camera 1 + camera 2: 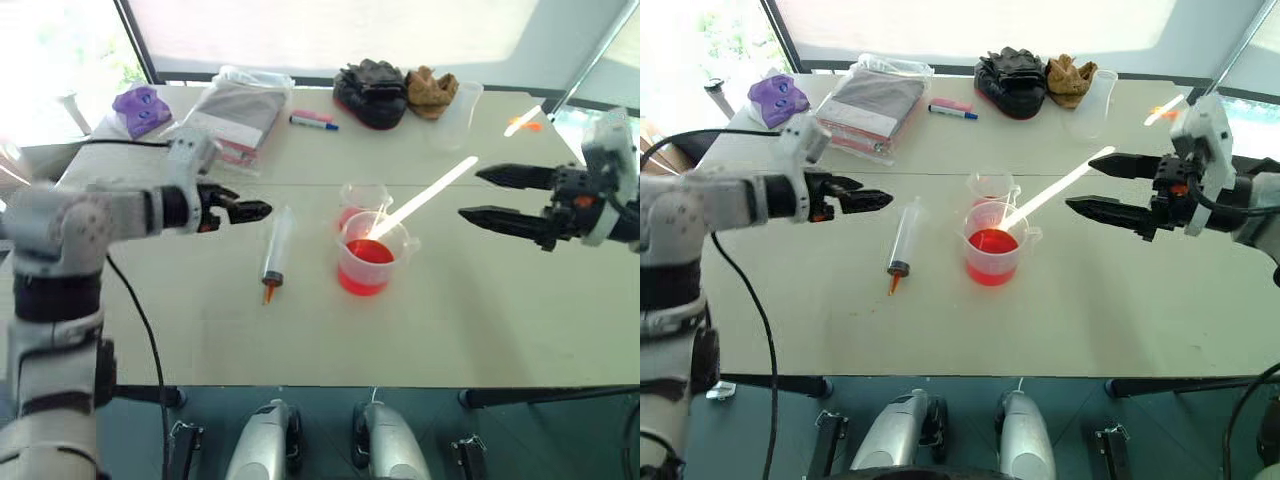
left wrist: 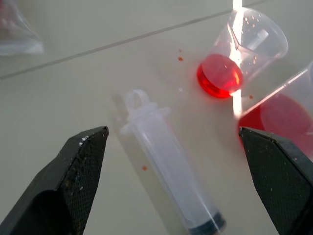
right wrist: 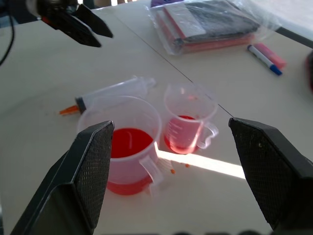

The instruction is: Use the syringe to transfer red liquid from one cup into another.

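Counter (image 1: 480,330) — you have the syringe (image 1: 275,252) lying flat beside two cups of red liquid (image 1: 366,253). Your left end effector (image 1: 245,209) and right end effector (image 1: 478,196) hover apart — both wide open, empty.

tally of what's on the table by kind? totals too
Cups with red liquid: 2 (big, small)
Empty cup: 1
Syringe: 1
Marker: 1
Bagged packet: 1
Purple thing: 1
Gloves: 2 (black, tan)
Pink thing: 1
Orange thing: 1
Total: 11

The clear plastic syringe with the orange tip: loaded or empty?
Empty: the clear plastic syringe lies flat on the table, barrel showing no red.
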You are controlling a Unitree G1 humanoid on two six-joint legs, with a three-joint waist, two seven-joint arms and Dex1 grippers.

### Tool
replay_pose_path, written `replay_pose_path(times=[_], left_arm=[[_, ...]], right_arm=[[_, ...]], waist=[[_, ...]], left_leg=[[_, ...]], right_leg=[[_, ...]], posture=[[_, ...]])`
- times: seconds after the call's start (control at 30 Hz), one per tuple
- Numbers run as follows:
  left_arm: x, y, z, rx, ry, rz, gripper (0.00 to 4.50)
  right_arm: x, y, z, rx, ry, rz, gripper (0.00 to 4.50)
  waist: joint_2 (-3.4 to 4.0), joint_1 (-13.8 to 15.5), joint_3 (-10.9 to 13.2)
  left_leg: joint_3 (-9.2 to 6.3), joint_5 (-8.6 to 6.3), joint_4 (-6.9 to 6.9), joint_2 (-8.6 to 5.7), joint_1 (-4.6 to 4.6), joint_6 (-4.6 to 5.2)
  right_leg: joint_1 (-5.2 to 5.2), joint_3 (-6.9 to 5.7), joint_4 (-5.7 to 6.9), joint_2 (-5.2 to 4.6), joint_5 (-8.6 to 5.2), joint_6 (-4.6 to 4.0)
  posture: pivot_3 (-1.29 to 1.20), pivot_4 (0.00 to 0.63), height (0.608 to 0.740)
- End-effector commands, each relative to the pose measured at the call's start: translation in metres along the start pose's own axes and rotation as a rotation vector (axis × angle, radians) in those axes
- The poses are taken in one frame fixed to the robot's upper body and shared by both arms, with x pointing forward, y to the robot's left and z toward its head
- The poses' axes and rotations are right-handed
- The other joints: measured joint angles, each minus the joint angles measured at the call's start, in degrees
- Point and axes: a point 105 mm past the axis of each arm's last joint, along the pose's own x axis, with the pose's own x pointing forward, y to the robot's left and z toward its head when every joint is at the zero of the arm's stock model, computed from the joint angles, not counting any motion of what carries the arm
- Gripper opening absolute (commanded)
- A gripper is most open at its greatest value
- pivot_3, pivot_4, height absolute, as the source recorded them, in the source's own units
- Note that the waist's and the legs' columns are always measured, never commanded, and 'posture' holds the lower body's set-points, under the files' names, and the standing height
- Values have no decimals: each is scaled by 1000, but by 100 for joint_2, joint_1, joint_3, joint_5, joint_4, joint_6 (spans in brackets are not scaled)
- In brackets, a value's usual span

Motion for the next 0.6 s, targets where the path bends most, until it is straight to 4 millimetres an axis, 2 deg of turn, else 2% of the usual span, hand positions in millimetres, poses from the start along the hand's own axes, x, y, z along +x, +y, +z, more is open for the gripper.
replay_pose_path(times=[0.03, 0.1, 0.17, 0.23, 0.43, 0.6], left_arm=[[17, 0, 2, -102, 172, 8, 4488], [25, -3, 6, -134, 230, 6, 4488], [41, -6, -1, -162, 330, 13, 4488], [47, -7, -4, -174, 381, 23, 4488], [74, 2, -30, -102, 538, 105, 4488], [89, 7, -46, -88, 592, 115, 4488]], right_arm=[[3, 14, 15, -51, -24, 51, 3937], [7, 18, 17, -62, -30, 65, 3937], [11, 22, 17, -67, -53, 65, 3937], [12, 24, 17, -69, -64, 64, 3937], [11, 27, -1, -40, -67, -27, 3937], [9, 30, -5, -21, -88, -68, 3937]], waist=[[-3, 24, 1], [-4, 25, 1], [-6, 6, 3], [-8, 1, 4], [-10, 6, 4], [-7, 11, 2]], left_leg=[[2, 2, 2, -1, 0, -4], [1, 0, 15, -5, -11, 1], [3, -3, 21, -9, -17, 8], [7, -4, 22, -14, -19, 10], [9, -4, 21, -12, -24, 8], [9, -6, 25, -13, -25, 8]], right_leg=[[2, 0, 0, -2, 3, 13], [3, -1, 0, -2, 3, 30], [2, -1, -4, -7, 6, 40], [3, -1, -7, -12, 9, 48], [-8, 0, -6, -12, 8, 50], [-10, 0, -6, -23, 9, 47]], posture=[[0, 150, 740], [0, 150, 740], [0, 150, 740], [0, 150, 740], [0, 150, 740], [0, 150, 740]])
